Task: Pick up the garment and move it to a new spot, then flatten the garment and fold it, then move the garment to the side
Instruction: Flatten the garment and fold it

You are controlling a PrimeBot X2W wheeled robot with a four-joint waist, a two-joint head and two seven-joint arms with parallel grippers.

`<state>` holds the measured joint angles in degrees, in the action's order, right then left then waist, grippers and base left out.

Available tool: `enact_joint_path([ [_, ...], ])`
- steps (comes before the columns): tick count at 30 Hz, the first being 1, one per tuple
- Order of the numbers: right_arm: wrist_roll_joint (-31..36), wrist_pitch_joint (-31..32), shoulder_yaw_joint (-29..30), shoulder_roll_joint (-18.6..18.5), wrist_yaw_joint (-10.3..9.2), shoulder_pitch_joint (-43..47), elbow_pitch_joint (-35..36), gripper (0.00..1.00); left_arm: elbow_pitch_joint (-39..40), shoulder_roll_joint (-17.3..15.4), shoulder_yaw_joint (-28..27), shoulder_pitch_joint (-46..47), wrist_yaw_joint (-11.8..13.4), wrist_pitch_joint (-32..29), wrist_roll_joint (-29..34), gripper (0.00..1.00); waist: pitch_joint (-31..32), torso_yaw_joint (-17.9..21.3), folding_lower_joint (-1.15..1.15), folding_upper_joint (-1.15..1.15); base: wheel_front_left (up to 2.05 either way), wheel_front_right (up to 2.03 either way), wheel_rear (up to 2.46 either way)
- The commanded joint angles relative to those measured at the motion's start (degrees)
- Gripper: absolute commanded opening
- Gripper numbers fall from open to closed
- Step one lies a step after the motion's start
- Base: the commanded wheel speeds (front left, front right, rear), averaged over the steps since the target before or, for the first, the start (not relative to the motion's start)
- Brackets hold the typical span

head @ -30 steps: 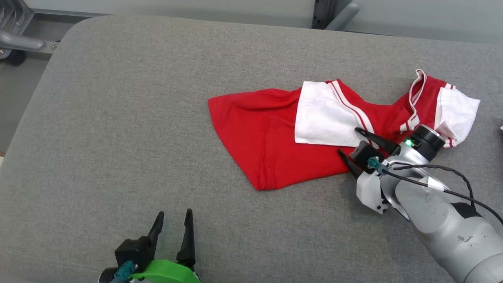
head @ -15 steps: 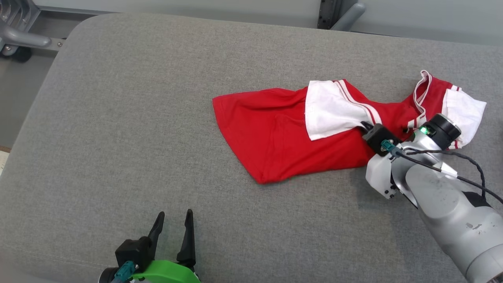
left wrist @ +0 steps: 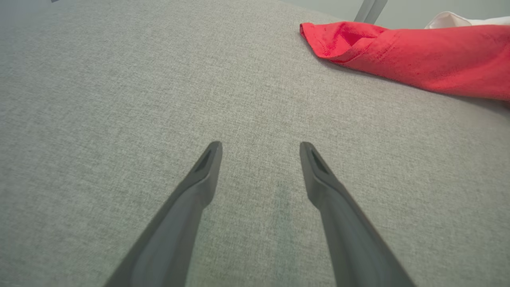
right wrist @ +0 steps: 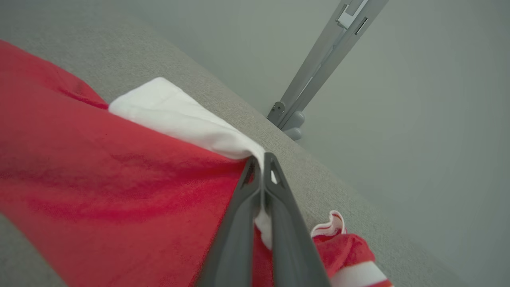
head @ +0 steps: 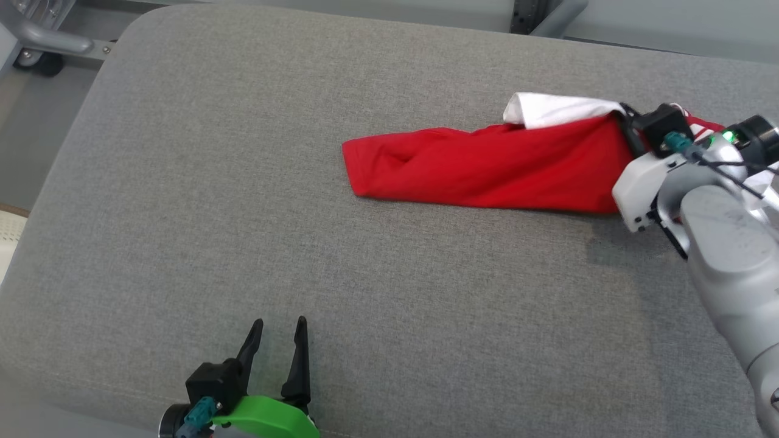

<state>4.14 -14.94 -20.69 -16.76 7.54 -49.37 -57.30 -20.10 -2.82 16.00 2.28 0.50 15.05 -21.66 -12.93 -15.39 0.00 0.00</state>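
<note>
The garment [head: 487, 170], pinched at its white sleeve by the clenched right gripper [right wrist: 261, 159] and draped onto the grey cushion [head: 213, 182], could be lost — so thin a bite may be dragged free — while the left gripper [head: 280, 322] is kept spread, empty

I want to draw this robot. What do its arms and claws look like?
The left gripper and right gripper each have two long dark pointy fingers and a teal plug. The left wrist has a green cover. The right arm is silvery grey with black cables and a green light.
</note>
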Motion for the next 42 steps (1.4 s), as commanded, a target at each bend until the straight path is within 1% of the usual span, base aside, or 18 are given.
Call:
enact_joint_path([
  [1, -0.1, 0.2, 2.4, -1.0, -0.11, -2.3, -1.0, 0.00, 0.1, -0.2, 0.3, 1.3, -0.1, 0.2, -0.2, 1.00, -0.9, -0.8, 0.00, 0.00, 0.00, 0.00, 0.00],
  [2, -0.2, 0.2, 3.8, -1.1, -0.11, -2.9, -1.7, 0.49, 0.0, -0.2, 0.5, 1.5, -0.2, 0.2, -0.1, 1.00, -1.2, -1.1, 0.00, 0.00, 0.00, 0.00, 0.00],
  [3, -0.3, 0.5, 5.5, -1.1, -0.11, -3.2, -2.7, 1.00, -0.1, -0.2, 0.8, 1.8, -0.3, 0.2, 0.0, 1.00, -1.3, -1.4, 0.00, 0.00, 0.00, 0.00, 0.00],
  [4, -0.4, 0.6, 7.2, -0.7, -0.11, -3.4, -3.6, 1.00, -0.1, -0.2, 1.1, 1.9, -0.2, 0.2, 0.1, 1.00, -1.3, -1.6, 0.00, 0.00, 0.00, 0.00, 0.00],
  [5, -0.4, 0.6, 7.2, -0.7, -0.11, -3.4, -3.6, 1.00, -0.1, -0.2, 1.1, 1.9, -0.2, 0.2, 0.1, 1.00, -1.3, -1.6, 0.00, 0.00, 0.00, 0.00, 0.00],
  [6, 0.5, 0.2, 9.8, -0.3, -0.11, -4.1, -3.9, 1.00, 0.0, -0.2, 1.5, 2.3, 0.0, 0.2, 0.2, 1.00, -1.1, -1.6, 0.00, 0.00, 0.00, 0.00, 0.00],
  [7, 0.5, 0.2, 9.8, -0.3, -0.11, -4.1, -3.9, 1.00, 0.0, -0.2, 1.5, 2.3, 0.0, 0.2, 0.2, 1.00, -1.1, -1.6, 0.00, 0.00, 0.00, 0.00, 0.00],
  [11, 1.0, -0.2, 14.3, 1.9, -0.10, -0.4, -1.9, 1.00, 0.4, -0.2, 1.0, 2.0, 0.2, 0.2, 0.5, 1.00, 0.5, 0.0, 0.00, 0.00, 0.00, 0.00, 0.00],
  [13, 0.1, -0.2, 16.3, 3.2, -0.11, 2.1, 1.0, 1.00, 0.7, -0.2, 0.5, 1.7, 0.1, 0.2, 0.8, 1.00, 1.5, 1.6, 0.00, 0.00, 0.00, 0.00, 0.00],
  [14, -0.5, -0.2, 17.0, 4.3, -0.11, 5.3, 4.2, 1.00, 0.8, -0.2, -0.2, 1.8, -0.2, 0.2, 1.3, 1.00, 2.4, 3.5, 0.00, 0.00, 0.00, 0.00, 0.00],
  [15, -0.9, -0.2, 17.3, 4.6, -0.10, 7.2, 5.6, 1.00, 1.0, -0.2, -0.3, 2.2, -0.3, 0.2, 1.6, 1.00, 2.7, 4.5, 0.00, 0.00, 0.00, 0.00, 0.00],
  [21, -4.0, -0.2, 17.0, 6.9, -0.11, 17.1, 14.5, 1.00, 0.8, -0.2, -1.1, 5.7, -1.6, 0.2, 3.2, 1.00, 4.0, 10.6, 0.00, 0.00, 0.00, 0.00, 0.00],
  [25, -6.2, -0.3, 16.5, 7.7, -0.10, 21.7, 18.9, 1.00, -0.8, -0.2, -1.5, 10.9, -3.0, 0.2, 4.9, 1.00, 2.4, 14.3, 0.00, 0.00, 0.00, 0.00, 0.00],
  [28, -7.4, -0.3, 16.3, 7.9, -0.10, 23.5, 21.6, 1.00, -4.4, -0.2, -1.7, 15.9, -4.4, 0.2, 5.9, 1.00, 0.3, 16.6, 0.00, 0.00, 0.00, 0.00, 0.00],
  [31, -8.5, -0.3, 16.5, 8.2, -0.10, 24.6, 23.7, 1.00, -9.8, -0.5, -1.8, 22.3, -5.9, 0.2, 6.6, 1.00, -2.2, 18.6, 0.00, 0.00, 0.00, 0.00, 0.00],
  [34, -8.9, -0.3, 15.9, 8.4, -0.11, 24.7, 25.1, 1.00, -16.0, -1.8, -1.9, 28.6, -7.0, 0.1, 6.3, 1.00, -4.5, 20.7, 0.00, 0.00, 0.00, 0.00, 0.00],
  [39, -9.4, -0.3, 15.9, 8.1, -0.10, 24.5, 26.3, 1.00, -26.0, -3.6, -0.8, 37.6, -7.9, -0.1, 4.2, 1.00, -6.9, 23.0, 0.00, 0.00, 0.00, 0.00, 0.00],
  [42, -9.5, -0.3, 16.3, 8.0, -0.10, 24.8, 26.7, 1.00, -30.0, -4.2, 1.8, 40.6, -8.0, -1.2, 1.3, 1.00, -7.5, 23.6, 0.00, 0.00, 0.00, 0.00, 0.00],
])
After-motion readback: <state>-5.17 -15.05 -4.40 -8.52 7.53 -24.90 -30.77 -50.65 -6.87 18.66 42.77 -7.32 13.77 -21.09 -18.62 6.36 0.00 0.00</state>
